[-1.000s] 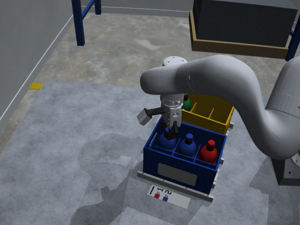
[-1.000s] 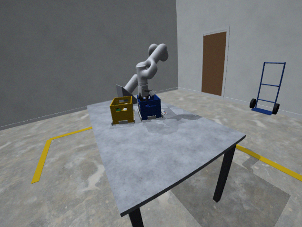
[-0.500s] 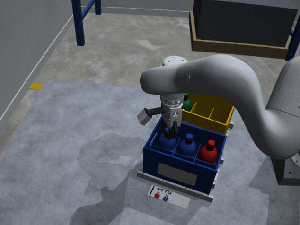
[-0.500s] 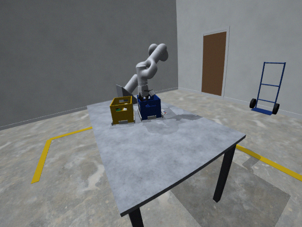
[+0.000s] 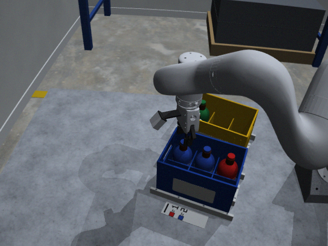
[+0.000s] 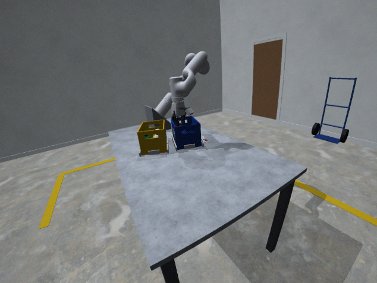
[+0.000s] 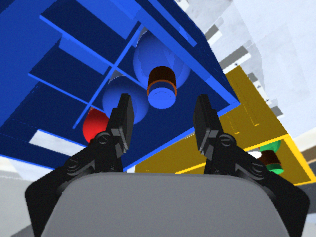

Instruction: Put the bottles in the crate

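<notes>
The blue crate (image 5: 201, 170) holds two blue-label bottles (image 5: 182, 152) (image 5: 206, 158) and one red-label bottle (image 5: 228, 166), all upright in its back row. The yellow crate (image 5: 227, 121) behind it holds a green-label bottle (image 5: 204, 111). The pick list (image 5: 184, 214) lies in front of the blue crate and shows red 1 and blue 2. My gripper (image 5: 189, 138) is open and hangs just above the cap of the left blue bottle. In the wrist view the fingers stand apart with the blue bottle's cap (image 7: 162, 88) beyond them, not between them.
Grey rails on the table border the blue crate. Both crates stand side by side in the exterior view, yellow (image 6: 151, 137) and blue (image 6: 185, 132). The arm's base block (image 5: 312, 182) stands to the right of the crates.
</notes>
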{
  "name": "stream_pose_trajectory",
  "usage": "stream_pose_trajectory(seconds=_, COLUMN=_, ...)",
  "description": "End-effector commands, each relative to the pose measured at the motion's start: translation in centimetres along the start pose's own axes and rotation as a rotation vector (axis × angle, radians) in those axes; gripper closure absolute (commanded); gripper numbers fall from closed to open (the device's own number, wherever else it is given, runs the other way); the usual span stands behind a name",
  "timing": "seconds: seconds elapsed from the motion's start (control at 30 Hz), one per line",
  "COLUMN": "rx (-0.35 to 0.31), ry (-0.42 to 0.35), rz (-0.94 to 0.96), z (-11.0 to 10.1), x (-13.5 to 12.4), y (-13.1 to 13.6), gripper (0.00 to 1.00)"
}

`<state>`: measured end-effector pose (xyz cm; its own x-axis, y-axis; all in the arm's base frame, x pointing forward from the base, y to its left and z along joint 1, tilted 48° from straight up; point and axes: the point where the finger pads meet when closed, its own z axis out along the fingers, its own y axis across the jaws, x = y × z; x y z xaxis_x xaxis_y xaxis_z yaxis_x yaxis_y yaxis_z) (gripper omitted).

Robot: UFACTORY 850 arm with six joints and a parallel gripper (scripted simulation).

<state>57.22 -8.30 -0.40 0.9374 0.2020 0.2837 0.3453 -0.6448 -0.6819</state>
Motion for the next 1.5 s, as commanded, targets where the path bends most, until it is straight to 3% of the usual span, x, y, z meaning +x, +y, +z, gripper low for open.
stream_pose_trajectory(seconds=0.0, rx=-0.001, ry=0.001, rz=-0.001, z=-1.3, x=0.1, y=0.0, gripper=0.35)
stream_pose_trajectory(seconds=0.57, rx=-0.001, ry=0.001, rz=-0.001, z=-5.3, x=0.1, y=0.0, gripper=0.35)
stream_pose_trajectory(seconds=1.47, rx=-0.001, ry=0.001, rz=-0.001, z=-5.3, x=0.1, y=0.0, gripper=0.35)
